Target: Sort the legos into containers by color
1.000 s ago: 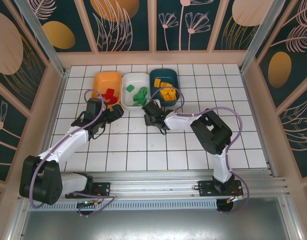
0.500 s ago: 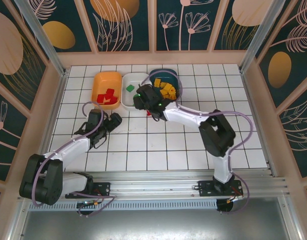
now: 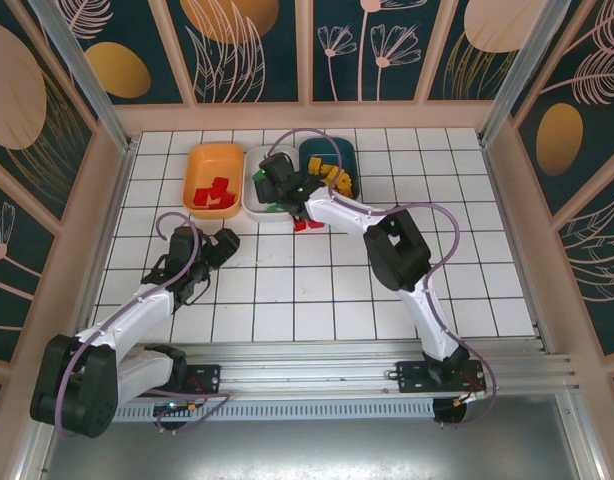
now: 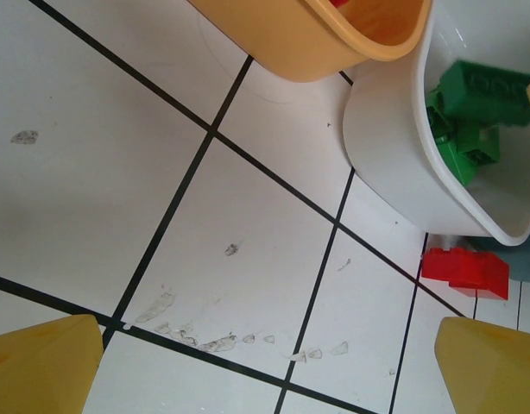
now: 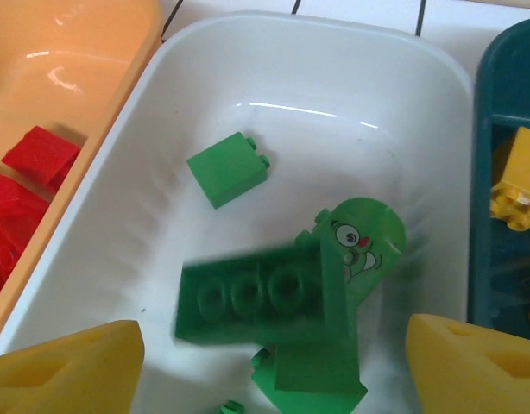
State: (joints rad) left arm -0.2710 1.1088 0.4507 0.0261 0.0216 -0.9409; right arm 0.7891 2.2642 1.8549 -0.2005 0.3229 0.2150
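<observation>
1. The right gripper (image 3: 276, 184) (image 5: 269, 326) has been swung from the table (image 3: 387, 300) to over the white plastic tray (image 3: 272, 155) (image 5: 403, 129), far middle. It is wide open and nothing is held.
2. A long green toy brick (image 5: 248, 297) is seen blurred inside that tray, so it was likely just dropped: one more sorted.
3. The left gripper (image 3: 224, 245) (image 4: 265, 345) has been pulled back nearer, wide open and empty.
4. A red toy brick (image 3: 307, 224) (image 4: 465, 269) is left on the table beside that tray. It is meant for the orange plastic tray (image 3: 212, 160) (image 4: 291, 52), far left.
5. From above, the long green brick is hidden by the arm. From the right wrist it is shown plainly.
</observation>
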